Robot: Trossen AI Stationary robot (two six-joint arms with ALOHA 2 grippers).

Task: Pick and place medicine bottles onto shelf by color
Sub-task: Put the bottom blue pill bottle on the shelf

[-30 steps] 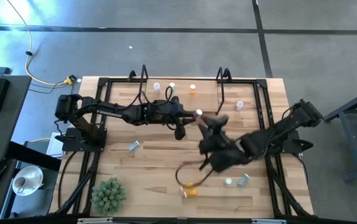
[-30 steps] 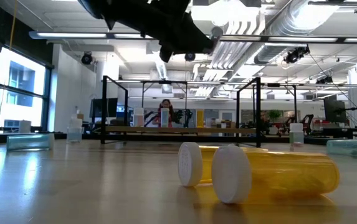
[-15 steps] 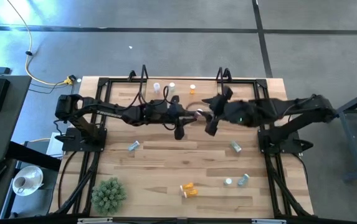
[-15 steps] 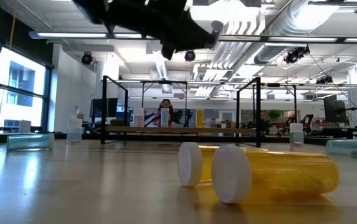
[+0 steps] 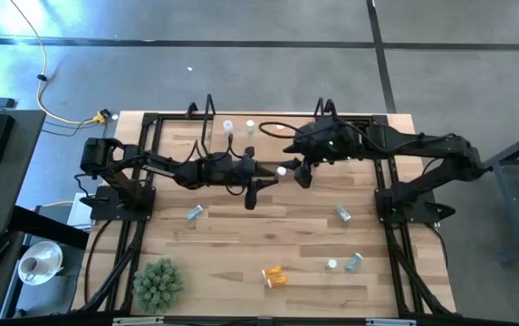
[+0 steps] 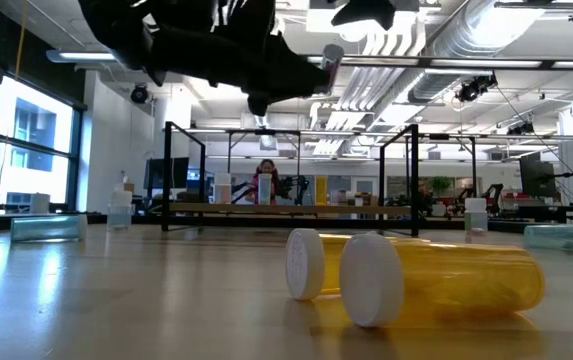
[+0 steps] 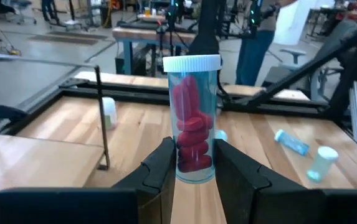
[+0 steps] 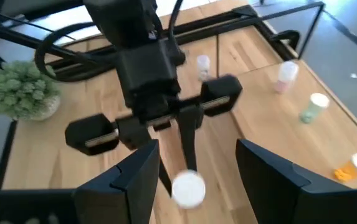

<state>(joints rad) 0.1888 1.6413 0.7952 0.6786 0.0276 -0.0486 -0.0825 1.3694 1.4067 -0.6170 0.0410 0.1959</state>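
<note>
A clear bottle (image 7: 192, 118) of red pills is gripped upright by the left gripper (image 7: 192, 171). The right gripper (image 8: 190, 165), jaws open, is positioned above its cap. Three bottles, possibly more, are seen on the shelf (image 5: 264, 119) at twelve o'clock; two orange bottles (image 6: 436, 275) lie at six o'clock.

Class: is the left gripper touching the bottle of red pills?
Touching. The left wrist view shows the left gripper with both fingers pressed against the upright bottle.

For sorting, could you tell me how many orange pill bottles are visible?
3: two orange bottles lying side by side near the wooden table's near edge, one standing on the light-wood shelf; the arms may hide others.
</note>
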